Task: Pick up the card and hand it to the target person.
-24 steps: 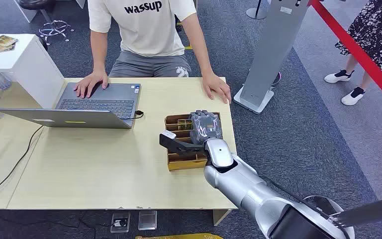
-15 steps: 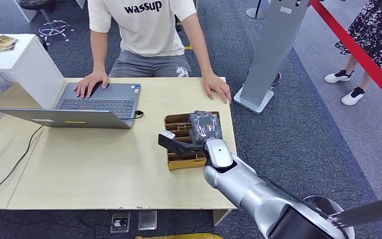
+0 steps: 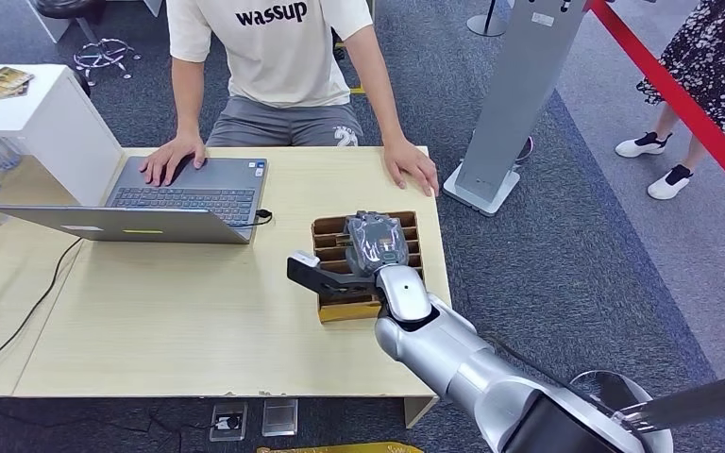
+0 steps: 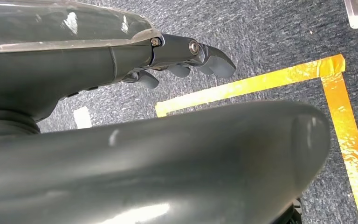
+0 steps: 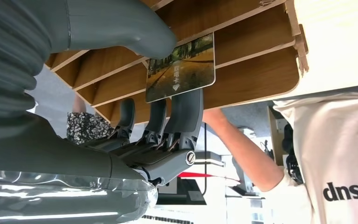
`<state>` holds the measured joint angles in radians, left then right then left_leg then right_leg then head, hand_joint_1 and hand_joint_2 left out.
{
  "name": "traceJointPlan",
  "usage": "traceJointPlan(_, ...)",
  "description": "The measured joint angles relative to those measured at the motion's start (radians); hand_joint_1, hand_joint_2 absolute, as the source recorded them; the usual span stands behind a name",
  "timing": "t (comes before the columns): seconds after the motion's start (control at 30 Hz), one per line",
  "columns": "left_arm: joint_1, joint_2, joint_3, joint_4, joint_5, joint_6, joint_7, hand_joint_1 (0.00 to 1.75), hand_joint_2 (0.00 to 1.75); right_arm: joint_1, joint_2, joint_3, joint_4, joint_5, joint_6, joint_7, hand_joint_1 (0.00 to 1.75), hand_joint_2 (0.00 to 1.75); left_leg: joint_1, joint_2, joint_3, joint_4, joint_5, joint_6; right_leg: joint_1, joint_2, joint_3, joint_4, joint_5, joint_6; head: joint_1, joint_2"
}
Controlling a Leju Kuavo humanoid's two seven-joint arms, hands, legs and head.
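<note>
The card [image 5: 181,67] is the thing to get, and each view tells part of the story.

Head view: the right hand [image 3: 375,245] hovers over the slotted wooden card box [image 3: 326,311] near the counter's [image 3: 170,311] right end, with the wrist camera's mount jutting out toward the laptop [image 3: 184,193]. The hand covers the card here. Across the counter sits the person in a white T-shirt [image 3: 269,47], one palm flat near the box, the likely receiver.

Left wrist view: the left hand [image 4: 186,56] hangs over grey carpet and yellow floor tape [image 4: 242,86], fingers gently curled and apart, holding nothing.

Right wrist view: the card stands in a slot between the box's wooden dividers, its printed face toward the camera. The right hand's dark fingers [image 5: 186,112] lie against one edge, the thumb is at the opposite side. Whether they are truly pinching it yet, I cannot tell.

To do this step well, I would close thumb and fingers squarely on the card's flat faces, then draw it out along the slot, not sideways, so it doesn't catch on a divider or drag the box.
</note>
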<state>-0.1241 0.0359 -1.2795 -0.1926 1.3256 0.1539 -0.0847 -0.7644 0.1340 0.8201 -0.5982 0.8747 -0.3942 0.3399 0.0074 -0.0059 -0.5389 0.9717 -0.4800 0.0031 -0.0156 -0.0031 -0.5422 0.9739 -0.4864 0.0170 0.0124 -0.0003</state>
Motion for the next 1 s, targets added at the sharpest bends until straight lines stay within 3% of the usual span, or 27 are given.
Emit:
traceJointPlan(0.3,0.001,0.000,0.000,0.000,0.003,0.001,0.001,0.00,0.00,0.000,0.012,0.010,0.001,-0.006,-0.001,-0.010,1.40,1.75,0.000,0.000,0.000,0.000,0.000,0.000,0.000,0.000,0.000,0.000,0.000,0.000,0.000,0.000)
traceJointPlan(1.0,0.001,0.000,0.000,0.000,-0.002,-0.005,-0.033,0.00,0.00,-0.010,0.017,0.016,0.011,-0.050,-0.004,-0.028,1.54,1.75,0.000,0.000,0.000,0.000,0.000,0.000,0.000,0.000,0.000,0.000,0.000,0.000,0.000,0.000)
